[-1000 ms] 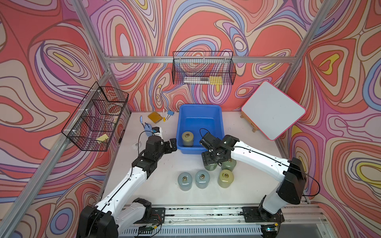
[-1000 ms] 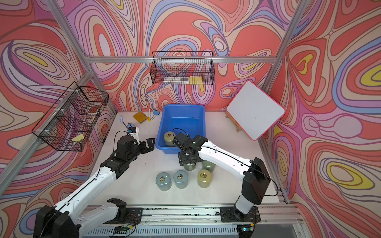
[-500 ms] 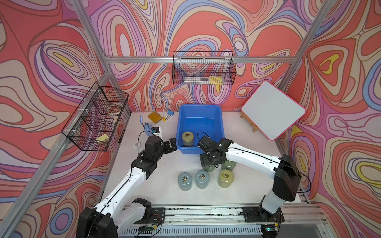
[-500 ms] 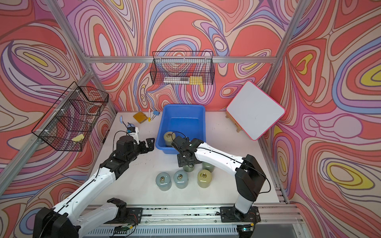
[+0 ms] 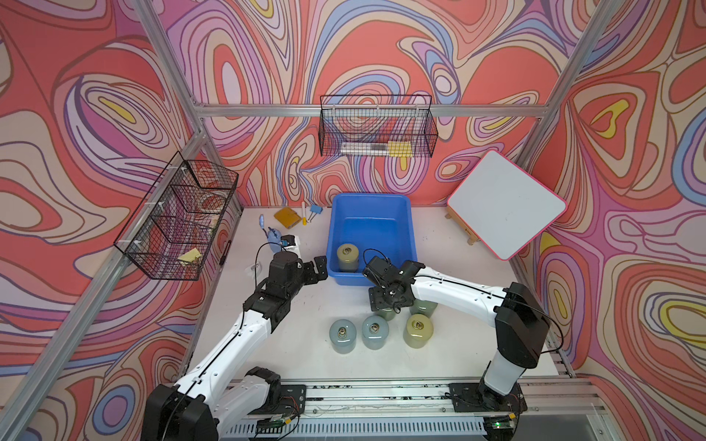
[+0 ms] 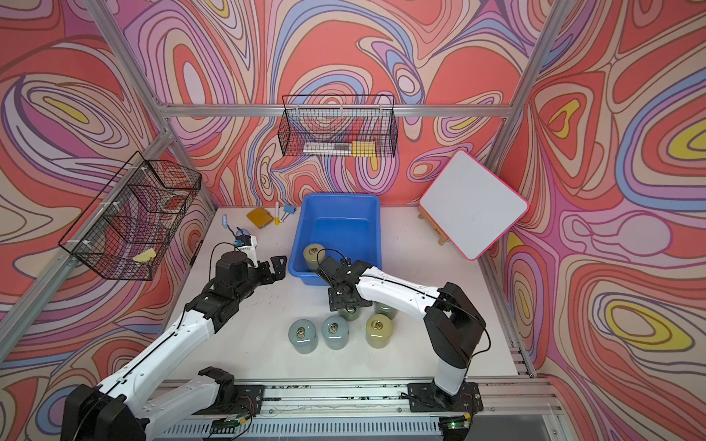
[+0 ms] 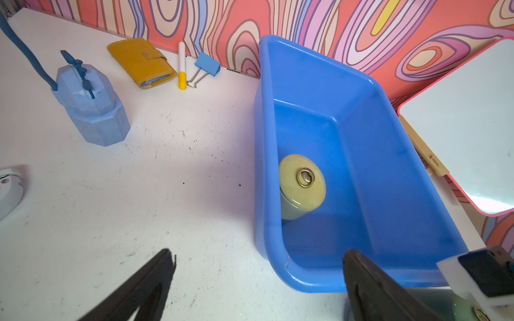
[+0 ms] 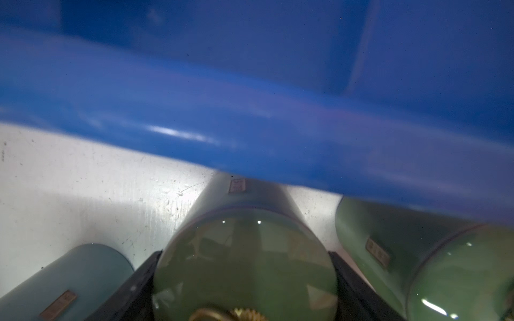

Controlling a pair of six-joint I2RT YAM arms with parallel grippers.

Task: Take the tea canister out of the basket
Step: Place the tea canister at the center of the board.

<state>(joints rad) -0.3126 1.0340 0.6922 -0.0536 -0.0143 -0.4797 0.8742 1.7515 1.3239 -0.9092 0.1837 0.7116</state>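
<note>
Clamped in the right tool (image 5: pixel 389 303), jaws pressed on both flanks: 1 green held canister (image 8: pixel 244 250), clear of the basket (image 5: pixel 370 196) and just in front of its near wall, low among 4 others on the surface (image 5: pixel 301 355); impossible to tell whether set down or a shade above. Left tool (image 5: pixel 314 267) spread wide and empty beside the basket's near corner. Inside the basket, upright and close against the wall on that side: 1 last canister (image 7: pixel 301 184), pale-lidded, untouched. Likeliest trouble at release, judging by the crowding: a green neighbour (image 8: pixel 417 250) just beside on 1 flank, a teal neighbour (image 8: pixel 83 272) near on the other, so little room for opening fingers (image 8: pixel 130 291) and a real chance of nudging or tipping either. Glossy, rounded sides too, hence a slip or wobble if let go tilted or from too high. Near wall of the basket directly beyond the grip, easy to bump and shove on pulling away. Further hazard at the last canister: hardly any gap to the wall for a finger, with a risk of catching the rim, dragging the basket or knocking the canister flat. Both arms close together by the same end of the basket, so a clash of wrists possible as well.
</note>
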